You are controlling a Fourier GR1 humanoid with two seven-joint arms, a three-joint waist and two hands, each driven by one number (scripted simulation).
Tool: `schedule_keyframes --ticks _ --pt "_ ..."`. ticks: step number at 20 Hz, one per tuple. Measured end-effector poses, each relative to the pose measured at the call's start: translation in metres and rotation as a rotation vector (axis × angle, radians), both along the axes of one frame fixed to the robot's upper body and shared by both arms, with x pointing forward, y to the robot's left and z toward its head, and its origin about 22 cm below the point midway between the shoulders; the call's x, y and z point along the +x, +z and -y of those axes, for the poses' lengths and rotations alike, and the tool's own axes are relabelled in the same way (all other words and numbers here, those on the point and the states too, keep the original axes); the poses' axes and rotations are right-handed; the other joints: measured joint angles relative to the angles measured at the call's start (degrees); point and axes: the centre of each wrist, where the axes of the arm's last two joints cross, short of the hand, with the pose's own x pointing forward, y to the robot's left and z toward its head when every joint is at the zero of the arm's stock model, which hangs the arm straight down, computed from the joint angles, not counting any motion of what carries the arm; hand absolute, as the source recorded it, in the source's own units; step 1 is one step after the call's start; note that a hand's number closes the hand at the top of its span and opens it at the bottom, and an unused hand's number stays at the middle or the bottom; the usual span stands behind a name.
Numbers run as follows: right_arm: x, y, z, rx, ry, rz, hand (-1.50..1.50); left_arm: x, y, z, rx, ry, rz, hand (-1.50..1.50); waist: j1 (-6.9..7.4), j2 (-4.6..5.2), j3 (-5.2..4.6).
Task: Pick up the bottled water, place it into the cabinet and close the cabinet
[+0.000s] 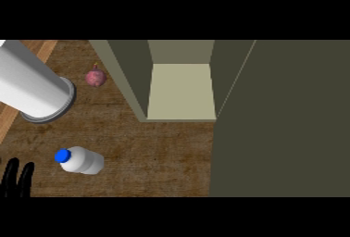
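One bottle, an open door, and several ways to slip

Head view: the bottled water [80, 160] stands on the wooden desk [157, 152], blue cap up, well left of and below the cabinet [181, 90], whose pale shelf is empty. Its door [280, 120] hangs open, filling the view's right side. Only the left hand [17, 178] shows, at the lower left edge near the bottle, fingers straight and holding nothing; the right hand is out of sight.

Likely risks: a sideways brush could topple or roll the bottle. A carry might clip the cabinet's side wall. The big white cylinder [31, 88] and small reddish vegetable [96, 77] crowd the left.
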Motion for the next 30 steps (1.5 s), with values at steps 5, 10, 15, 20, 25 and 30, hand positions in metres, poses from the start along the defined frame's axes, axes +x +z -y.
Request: schedule_keyframes --ticks 5,10,15,20,25,30 --pt "-0.006 -0.003 0.004 0.0 0.001 -0.007 -1.5 -0.002 -0.008 -0.014 0.036 0.041 -0.035 -1.5 -0.09 0.11 -0.07" --pt "-0.011 -0.004 0.012 -0.018 -0.003 -0.004 -1.5 0.003 -0.02 -0.027 0.036 0.072 -0.039 -1.5 -0.43 0.15 -0.11" --pt "-0.012 -0.006 0.014 -0.013 0.004 0.004 -1.5 0.01 -0.041 -0.044 0.062 0.066 -0.057 -1.5 -0.35 0.26 -0.13" --pt "-0.014 -0.006 0.019 -0.019 0.01 0.005 -1.5 0.021 -0.069 -0.062 0.082 0.066 -0.075 -1.5 -0.63 0.34 -0.16" --pt "-0.021 -0.009 0.022 -0.013 0.026 -0.002 -1.5 0.034 -0.099 -0.08 0.083 0.08 -0.096 -1.5 -1.13 0.38 -0.15" --pt "-0.029 -0.013 0.024 0.005 0.035 -0.001 -1.5 0.045 -0.125 -0.096 0.087 0.116 -0.13 -1.5 -1.36 0.42 -0.13"
